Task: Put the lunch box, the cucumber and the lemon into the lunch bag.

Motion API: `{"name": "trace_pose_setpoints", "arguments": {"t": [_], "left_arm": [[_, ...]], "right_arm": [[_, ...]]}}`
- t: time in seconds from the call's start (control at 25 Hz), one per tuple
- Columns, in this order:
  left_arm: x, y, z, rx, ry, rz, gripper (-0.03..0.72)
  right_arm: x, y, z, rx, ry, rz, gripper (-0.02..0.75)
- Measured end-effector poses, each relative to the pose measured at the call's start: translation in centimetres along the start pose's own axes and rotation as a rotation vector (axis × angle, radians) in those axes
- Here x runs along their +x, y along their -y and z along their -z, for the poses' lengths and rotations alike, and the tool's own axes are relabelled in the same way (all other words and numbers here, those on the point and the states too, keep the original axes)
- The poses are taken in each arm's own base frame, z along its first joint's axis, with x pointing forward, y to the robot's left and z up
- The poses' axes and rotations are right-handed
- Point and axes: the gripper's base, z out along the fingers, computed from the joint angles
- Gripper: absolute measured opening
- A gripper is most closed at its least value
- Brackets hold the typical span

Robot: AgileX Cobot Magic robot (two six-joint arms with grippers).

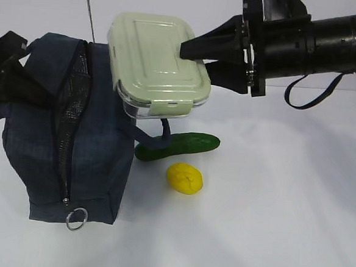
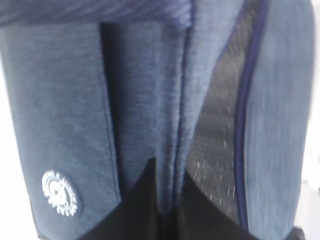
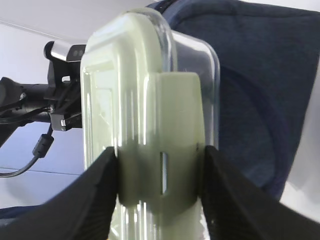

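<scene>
Lunch box [image 1: 158, 62] aloft (tilted); lemon [image 1: 184, 178] tabled

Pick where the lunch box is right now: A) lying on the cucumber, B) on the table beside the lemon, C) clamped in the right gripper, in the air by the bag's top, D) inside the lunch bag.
C: the right gripper has its jaws on the lunch box, beside the lunch bag.

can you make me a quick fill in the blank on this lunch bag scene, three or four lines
1. The right gripper is shut on the ____, held in the air beside the lunch bag.
2. The fruit lying on the table just in front of the cucumber is the ____.
3. The left gripper is pinched shut on the bag's ____.
4. The lid of the held container is pale ____.

Missing words: lunch box; lemon; fabric; green
</scene>
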Motion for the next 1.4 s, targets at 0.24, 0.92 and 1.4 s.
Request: {"name": "trace_pose_setpoints", "arguments": {"t": [0.24, 0.92, 1.4], "left_arm": [[0.4, 0.5, -0.3, -0.012, -0.041, -0.031, -0.002], [0.5, 1.6, -0.9, 0.035, -0.029, -0.009, -0.003], [0.2, 1.8, -0.8, 0.049, -0.009, 0.001, -0.003]], "right_arm": [[-0.8, -3.0, -1.8, -0.063, -0.014, 0.086, 0.360], [-0.4, -2.1, -4.0, -0.081, -0.069, 0.064, 0.360], [-0.1, 2.0, -5.5, -0.008, -0.101, -0.005, 0.360]]}}
